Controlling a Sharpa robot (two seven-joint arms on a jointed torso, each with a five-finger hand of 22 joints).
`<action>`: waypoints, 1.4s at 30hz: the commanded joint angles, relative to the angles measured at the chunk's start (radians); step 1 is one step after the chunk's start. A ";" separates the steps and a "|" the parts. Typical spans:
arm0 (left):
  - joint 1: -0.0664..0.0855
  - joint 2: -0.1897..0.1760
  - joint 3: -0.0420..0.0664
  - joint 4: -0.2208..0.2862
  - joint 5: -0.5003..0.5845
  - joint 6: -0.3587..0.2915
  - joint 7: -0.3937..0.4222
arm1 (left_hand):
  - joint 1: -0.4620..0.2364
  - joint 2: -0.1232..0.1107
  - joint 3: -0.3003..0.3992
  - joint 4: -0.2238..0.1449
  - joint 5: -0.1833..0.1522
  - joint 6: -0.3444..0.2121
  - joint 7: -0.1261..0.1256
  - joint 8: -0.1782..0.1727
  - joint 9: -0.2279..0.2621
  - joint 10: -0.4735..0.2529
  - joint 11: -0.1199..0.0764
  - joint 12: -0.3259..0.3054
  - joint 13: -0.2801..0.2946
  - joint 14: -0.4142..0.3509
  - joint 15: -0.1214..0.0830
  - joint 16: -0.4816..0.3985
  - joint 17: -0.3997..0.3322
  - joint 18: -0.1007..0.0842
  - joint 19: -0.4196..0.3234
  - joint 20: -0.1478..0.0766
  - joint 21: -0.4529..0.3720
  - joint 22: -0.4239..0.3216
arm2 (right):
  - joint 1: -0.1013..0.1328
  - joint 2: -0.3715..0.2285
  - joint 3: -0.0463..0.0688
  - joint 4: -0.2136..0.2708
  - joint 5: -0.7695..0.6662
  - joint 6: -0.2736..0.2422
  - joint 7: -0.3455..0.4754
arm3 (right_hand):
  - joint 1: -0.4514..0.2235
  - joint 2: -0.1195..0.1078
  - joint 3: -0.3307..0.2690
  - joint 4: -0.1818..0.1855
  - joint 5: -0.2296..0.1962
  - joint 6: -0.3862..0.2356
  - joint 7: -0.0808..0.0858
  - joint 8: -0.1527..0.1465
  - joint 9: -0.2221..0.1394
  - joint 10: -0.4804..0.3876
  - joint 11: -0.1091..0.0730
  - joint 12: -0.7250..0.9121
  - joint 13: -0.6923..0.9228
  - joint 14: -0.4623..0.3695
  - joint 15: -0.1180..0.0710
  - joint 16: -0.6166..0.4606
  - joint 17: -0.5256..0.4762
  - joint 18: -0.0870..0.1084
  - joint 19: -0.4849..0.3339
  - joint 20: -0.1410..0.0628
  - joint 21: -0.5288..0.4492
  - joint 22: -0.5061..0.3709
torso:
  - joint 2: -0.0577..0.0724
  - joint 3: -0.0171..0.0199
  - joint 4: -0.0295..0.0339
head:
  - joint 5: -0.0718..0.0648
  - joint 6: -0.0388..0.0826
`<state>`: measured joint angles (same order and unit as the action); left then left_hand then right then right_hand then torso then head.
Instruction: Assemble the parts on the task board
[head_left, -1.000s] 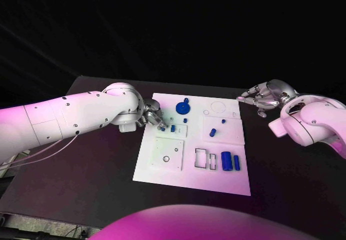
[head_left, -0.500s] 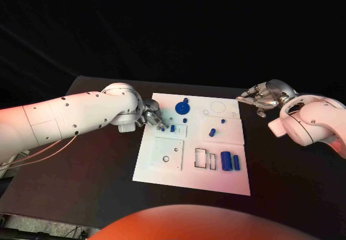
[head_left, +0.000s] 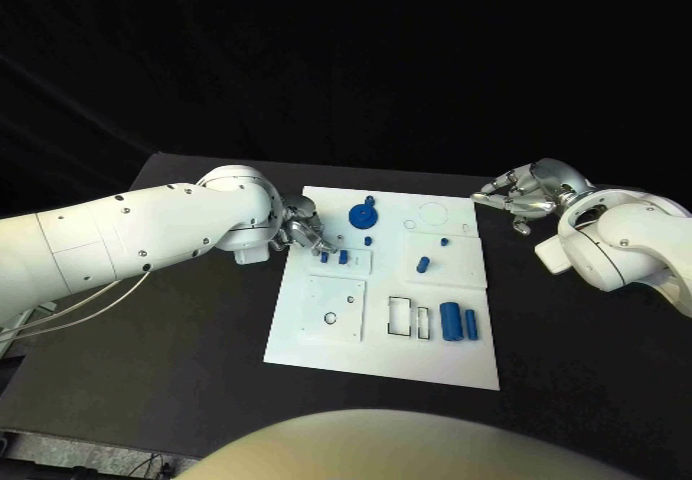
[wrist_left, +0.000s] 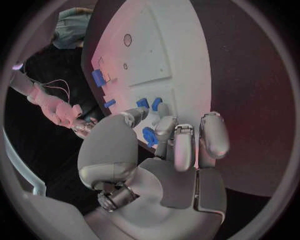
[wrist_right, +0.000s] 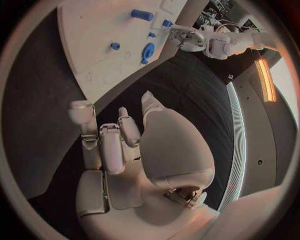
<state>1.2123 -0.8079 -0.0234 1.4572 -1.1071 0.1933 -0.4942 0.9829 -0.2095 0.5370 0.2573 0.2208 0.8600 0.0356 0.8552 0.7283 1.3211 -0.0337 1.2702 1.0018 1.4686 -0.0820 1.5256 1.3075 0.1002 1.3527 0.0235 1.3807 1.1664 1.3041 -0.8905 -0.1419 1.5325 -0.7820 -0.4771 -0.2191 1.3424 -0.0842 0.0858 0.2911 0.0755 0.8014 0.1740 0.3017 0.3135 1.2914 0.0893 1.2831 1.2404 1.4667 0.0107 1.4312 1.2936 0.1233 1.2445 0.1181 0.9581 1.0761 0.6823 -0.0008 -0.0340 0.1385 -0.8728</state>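
Two arms reach over our black surface (head_left: 173, 340), where the white board (head_left: 346, 345) lies in the middle. We see no readable writing on it. Our left hand (head_left: 300, 232) sits at the board's left edge, fingers (wrist_left: 181, 145) curled together above the small blue parts (wrist_left: 149, 136). Our right hand (head_left: 528, 196) hovers off the board's far right corner, fingers (wrist_right: 106, 145) loosely apart, holding nothing. Blue parts lie on the board: a round knob (head_left: 365, 214), three cylinders (head_left: 460, 321), several small pegs.

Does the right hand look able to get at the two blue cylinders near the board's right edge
Probably yes: the right hand hovers off the board's far corner holding nothing, and nothing stands between it and the two blue cylinders.
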 joint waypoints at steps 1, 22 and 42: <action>0.001 -0.004 0.003 0.006 0.017 -0.070 0.024 | 0.006 -0.008 -0.018 0.008 -0.002 0.000 -0.002 -0.003 0.000 -0.012 0.000 -0.010 -0.021 0.081 -0.006 0.002 0.192 -0.012 -0.007 0.001 -0.014 -0.024 | -0.001 0.000 0.000 0.001 -0.009 0.002 -0.001 | -0.006 0.002 -0.006 -0.002 0.002 -0.008 -0.002 0.004 0.001 -0.006 -0.001 -0.005 0.000 0.028 0.002 -0.004 0.002 0.014 -0.007 -0.001 -0.002 0.001 | -0.001 0.0009 0.0021 | -0.002 0.000; 0.003 0.010 0.009 0.026 -0.084 -0.425 0.579 | 0.420 0.007 -0.012 -0.049 0.001 -0.166 0.139 -0.238 -0.191 -0.486 0.135 -0.480 -0.558 -0.407 0.119 -0.652 -0.544 0.081 -0.396 0.108 -0.589 -0.686 | -0.003 0.002 0.000 -0.004 0.003 -0.001 0.020 | -0.006 0.003 -0.007 -0.003 0.002 -0.008 -0.002 0.007 0.002 -0.016 -0.001 -0.016 -0.013 0.024 0.002 -0.013 -0.014 0.019 -0.019 -0.001 -0.026 -0.017 | 0.003 -0.0026 -0.0030 | -0.016 0.007; 0.000 0.148 -0.036 -0.099 -0.514 -0.341 0.667 | 0.435 -0.052 -0.038 -0.100 -0.016 -0.077 0.139 -0.437 -0.374 -0.419 0.151 -0.799 -0.831 -0.298 0.126 -0.407 -0.489 0.083 -0.352 0.113 -0.465 -0.599 | -0.007 0.002 0.000 -0.005 0.002 -0.004 0.041 | -0.004 0.004 -0.007 -0.004 0.002 -0.010 -0.002 0.011 0.003 -0.030 -0.001 -0.029 -0.026 0.018 0.002 -0.022 -0.027 0.023 -0.031 -0.001 -0.050 -0.033 | 0.003 -0.0024 -0.0029 | -0.029 0.031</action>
<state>1.2127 -0.6645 -0.0591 1.3637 -1.5195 -0.2073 0.1533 1.4186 -0.2591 0.5034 0.1546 0.2066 0.7778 0.1749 0.4186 0.3547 0.9042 0.1148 0.4710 0.1715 1.1688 0.0429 1.1153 0.8171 0.1726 0.9939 0.1358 0.9130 0.5671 1.2980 -0.8887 -0.1420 1.5276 -0.7765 -0.4781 -0.1907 1.3425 -0.0843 0.0830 0.2883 0.0755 0.7978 0.1704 0.3093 0.3149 1.2682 0.0913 1.2598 1.2152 1.4666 0.0107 1.4119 1.2654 0.1392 1.2230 0.1180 0.9116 1.0436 0.6843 -0.0037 -0.0371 0.1107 -0.8440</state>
